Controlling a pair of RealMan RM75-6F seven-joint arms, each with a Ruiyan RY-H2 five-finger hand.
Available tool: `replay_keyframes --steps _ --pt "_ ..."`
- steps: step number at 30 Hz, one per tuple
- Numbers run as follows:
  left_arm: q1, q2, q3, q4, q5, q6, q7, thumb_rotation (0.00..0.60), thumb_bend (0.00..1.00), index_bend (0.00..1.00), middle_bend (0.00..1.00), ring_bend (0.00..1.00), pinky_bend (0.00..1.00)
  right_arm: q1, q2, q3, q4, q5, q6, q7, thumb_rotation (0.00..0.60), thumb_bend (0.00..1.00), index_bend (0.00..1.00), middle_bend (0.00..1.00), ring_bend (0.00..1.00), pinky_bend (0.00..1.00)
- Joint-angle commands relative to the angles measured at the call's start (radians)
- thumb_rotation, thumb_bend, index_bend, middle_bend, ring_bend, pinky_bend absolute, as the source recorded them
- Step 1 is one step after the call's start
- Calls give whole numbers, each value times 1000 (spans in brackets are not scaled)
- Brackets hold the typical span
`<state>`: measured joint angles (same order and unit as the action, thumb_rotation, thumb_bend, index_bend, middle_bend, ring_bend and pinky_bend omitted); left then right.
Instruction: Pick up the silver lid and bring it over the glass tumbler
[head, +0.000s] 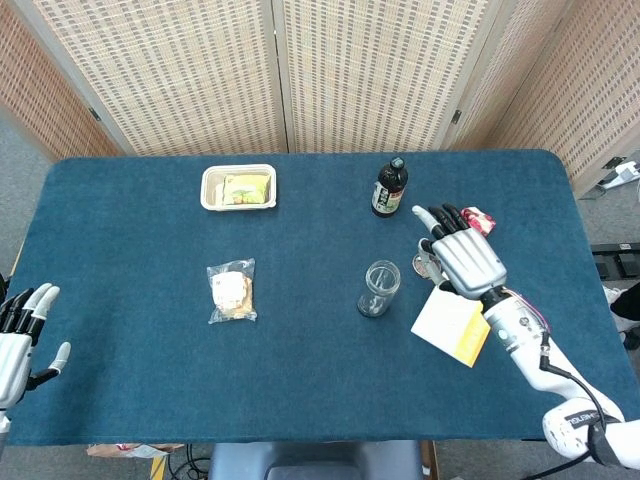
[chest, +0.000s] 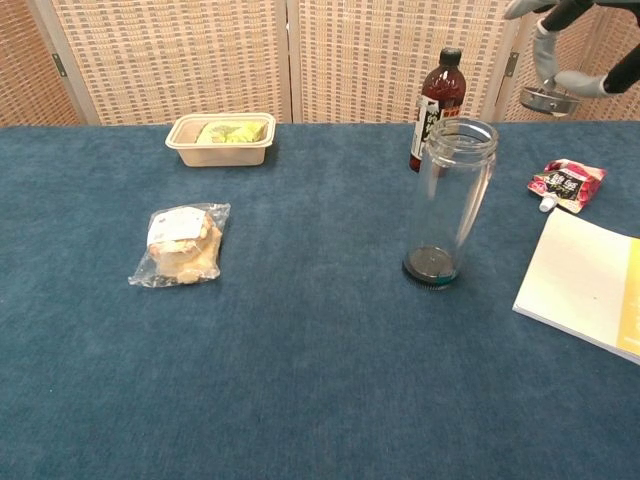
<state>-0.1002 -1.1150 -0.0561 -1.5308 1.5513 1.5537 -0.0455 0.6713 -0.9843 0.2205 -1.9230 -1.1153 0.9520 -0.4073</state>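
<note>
The glass tumbler (head: 379, 288) (chest: 456, 200) stands upright and uncovered near the table's middle. My right hand (head: 462, 260) (chest: 570, 40) is raised above the table, right of the tumbler, and pinches the silver lid (chest: 549, 98) (head: 428, 266) between thumb and fingers. The lid hangs level, higher than the tumbler's rim and off to its right. My left hand (head: 20, 340) hovers open at the table's near left edge, holding nothing; the chest view does not show it.
A dark bottle (head: 388, 188) (chest: 438, 95) stands behind the tumbler. A red snack pouch (chest: 567, 184) and a white-and-yellow booklet (head: 450, 325) (chest: 590, 283) lie to the right. A wrapped bun (head: 231, 290) and a food tray (head: 238, 187) sit on the left half.
</note>
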Motion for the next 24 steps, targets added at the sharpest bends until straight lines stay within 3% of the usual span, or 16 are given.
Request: replay_keyframes --steps 1,15,24 --pt "3 4 0 -1 2 6 -10 600 353 0 52 0 49 27 -12 6 -23 27 -1 -39 600 576 577 42 0 0" --pt "24 31 6 -7 19 42 -62 600 353 0 52 0 49 146 -113 -1 -58 161 20 -215 600 576 577 42 0 0" --pt "33 38 7 -7 23 56 -74 600 353 0 52 0 49 172 -143 -24 -48 195 45 -246 600 576 577 42 0 0"
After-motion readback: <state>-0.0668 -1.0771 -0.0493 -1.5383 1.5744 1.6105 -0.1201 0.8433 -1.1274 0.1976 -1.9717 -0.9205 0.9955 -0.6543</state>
